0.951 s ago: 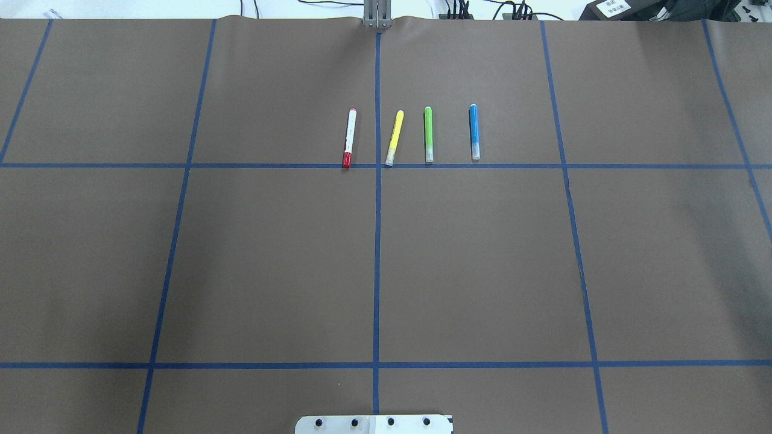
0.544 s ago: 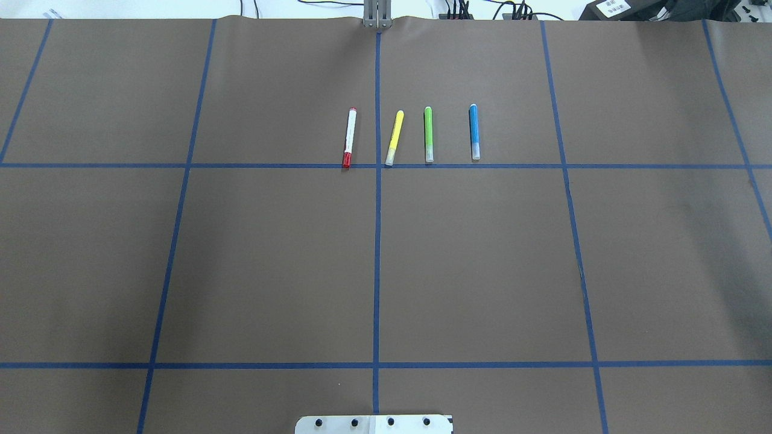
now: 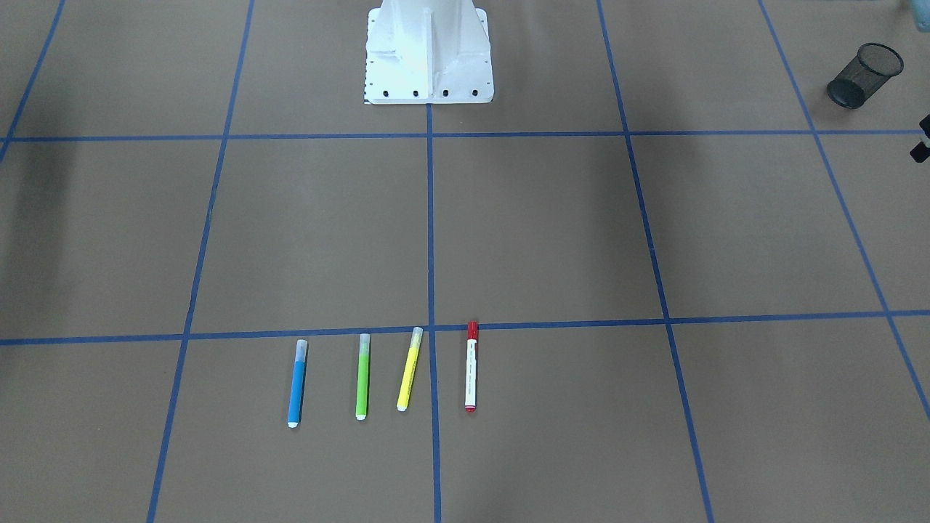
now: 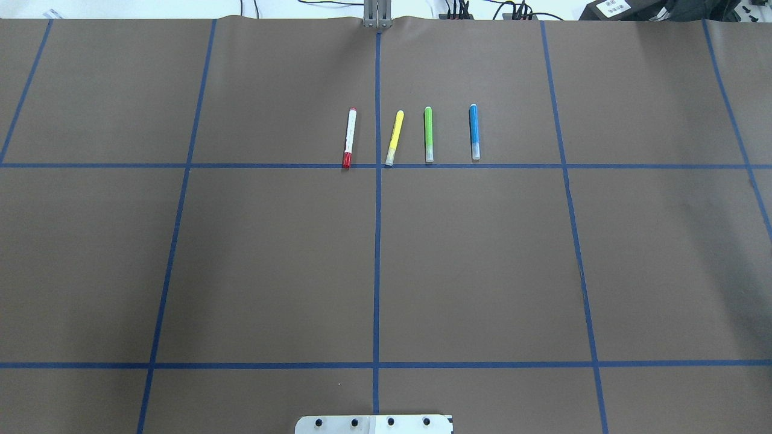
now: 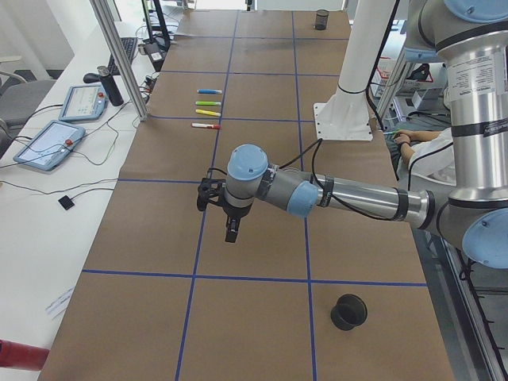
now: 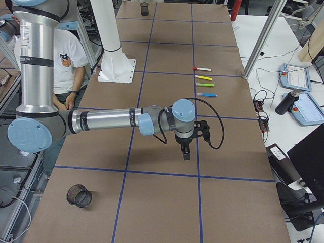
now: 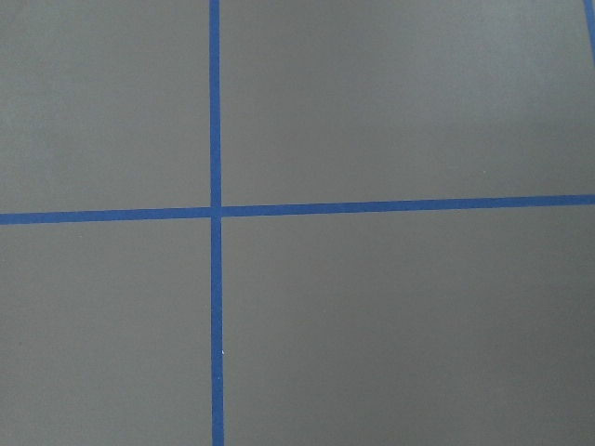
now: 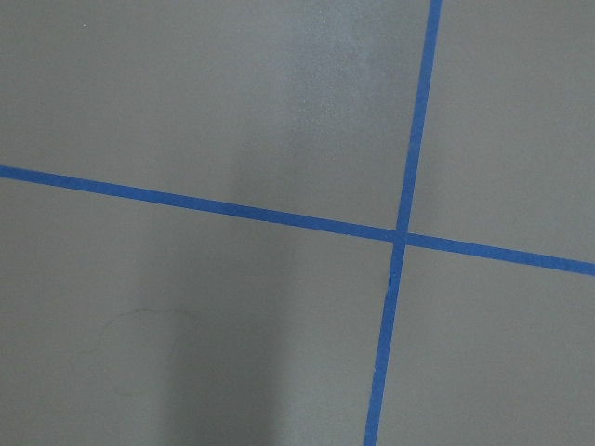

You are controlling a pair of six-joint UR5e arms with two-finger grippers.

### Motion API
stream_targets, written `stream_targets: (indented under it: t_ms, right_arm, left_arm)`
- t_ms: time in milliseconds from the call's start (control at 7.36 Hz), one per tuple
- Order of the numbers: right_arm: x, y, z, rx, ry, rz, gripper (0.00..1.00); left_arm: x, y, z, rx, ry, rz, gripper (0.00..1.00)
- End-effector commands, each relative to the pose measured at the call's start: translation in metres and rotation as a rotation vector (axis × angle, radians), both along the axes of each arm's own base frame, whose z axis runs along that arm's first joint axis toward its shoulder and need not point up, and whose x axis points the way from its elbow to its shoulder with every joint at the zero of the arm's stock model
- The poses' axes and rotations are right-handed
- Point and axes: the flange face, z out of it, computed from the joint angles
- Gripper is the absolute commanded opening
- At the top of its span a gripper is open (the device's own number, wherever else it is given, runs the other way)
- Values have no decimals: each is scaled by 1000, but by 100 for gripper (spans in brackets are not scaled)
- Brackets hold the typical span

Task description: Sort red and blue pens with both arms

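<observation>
Overhead exterior, L to R: slim white-barrelled pen w/ red cap, slim yellow marker, slim green marker, slim blue-barrelled pen w/ clear cap. All lie flat in one row, apart, cap ends at or near the blue tape line. My left gripper hangs over bare brown paper, well short of the row; my right gripper likewise. Fingers apart or together: can't tell for either. Step, I judge: approach. Best done w/ L arm on red, R arm on blue, coming down across mid-barrel, fingers wide, clear of the yellow & green neighbours.
</observation>
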Motion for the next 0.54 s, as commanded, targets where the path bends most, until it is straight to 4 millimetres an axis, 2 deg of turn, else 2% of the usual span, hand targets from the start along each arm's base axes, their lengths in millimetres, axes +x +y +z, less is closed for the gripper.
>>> stream_targets:
  t_ms: [0,408]
  right_arm:
    - [0,1,2,-2,-3,0,100]
    - [-1,3,3,-10,-12,5,100]
  left_arm:
    - [0,0,0,-2,2,-2,100]
    - [2,0,-1,-4,3,2,100]
